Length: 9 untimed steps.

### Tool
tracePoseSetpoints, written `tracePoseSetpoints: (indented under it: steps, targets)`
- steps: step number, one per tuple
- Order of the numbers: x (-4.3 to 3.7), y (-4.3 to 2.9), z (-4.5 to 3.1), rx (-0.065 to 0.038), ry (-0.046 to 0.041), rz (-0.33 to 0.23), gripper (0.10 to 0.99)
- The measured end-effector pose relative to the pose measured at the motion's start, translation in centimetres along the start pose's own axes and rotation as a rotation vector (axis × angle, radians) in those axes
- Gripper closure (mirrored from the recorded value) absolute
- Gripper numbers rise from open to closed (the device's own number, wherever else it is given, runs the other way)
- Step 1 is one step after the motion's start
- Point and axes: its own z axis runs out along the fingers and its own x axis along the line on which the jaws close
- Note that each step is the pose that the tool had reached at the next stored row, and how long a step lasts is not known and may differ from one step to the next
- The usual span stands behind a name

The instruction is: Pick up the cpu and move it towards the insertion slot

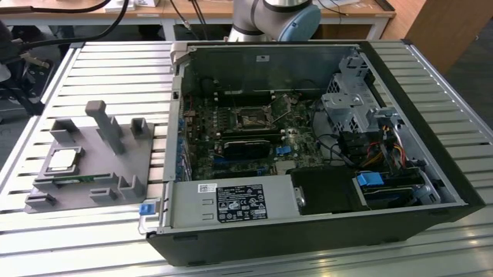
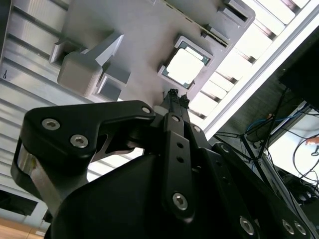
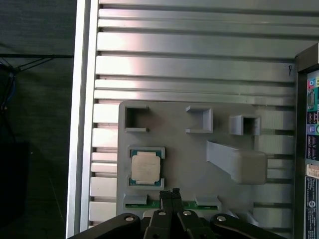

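Jaws pressed together, empty, near the cpu point(image 3: 145, 167) seated in the grey holder point(image 3: 184, 149); green memory stick point(image 3: 189, 204) lies beside it.

No print legible, black label point(image 1: 240, 203) on the power supply point(image 1: 191, 209) too fine to read, white sticker point(image 1: 206, 186) above it likewise, small sticker point(image 1: 262, 57) on the computer case wall point(image 1: 231, 69) unreadable

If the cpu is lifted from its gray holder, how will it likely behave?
Probably stiff: the cpu is a flat square chip with a metal top. Lying flat in a recess of the gray holder, it seems unlikely to roll or tip. Its smooth, thin shape may slip easily.
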Motion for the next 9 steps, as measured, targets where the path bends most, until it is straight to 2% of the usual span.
tracePoseSetpoints:
  steps: [9]
  targets:
    - [0.01, -0.13, 0.67, 0.0, 0.0001, 0.0, 0.98]
